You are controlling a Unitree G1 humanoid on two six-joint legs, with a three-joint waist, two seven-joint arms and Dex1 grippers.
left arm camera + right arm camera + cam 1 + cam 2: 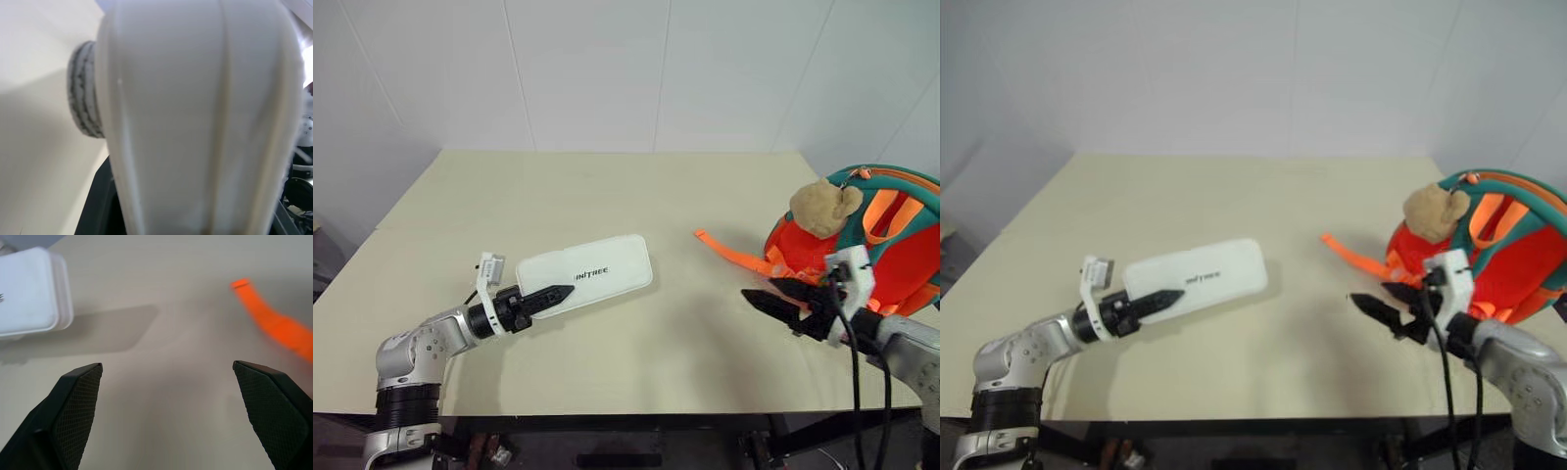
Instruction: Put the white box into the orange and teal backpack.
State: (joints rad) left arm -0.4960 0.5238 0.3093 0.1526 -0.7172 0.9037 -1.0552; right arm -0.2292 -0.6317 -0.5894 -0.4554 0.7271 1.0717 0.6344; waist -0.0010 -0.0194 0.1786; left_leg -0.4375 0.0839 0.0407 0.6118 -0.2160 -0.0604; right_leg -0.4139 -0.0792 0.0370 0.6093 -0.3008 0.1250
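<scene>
While the white box [587, 273] hides the left gripper's [551, 297] clamped jaws, right gripper [781, 302] gapes empty.

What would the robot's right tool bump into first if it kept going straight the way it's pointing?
Probably the white box, held up by the left tool. The right tool points left across the bare table, jaws wide open; whether it would pass under the raised box is unclear.
</scene>
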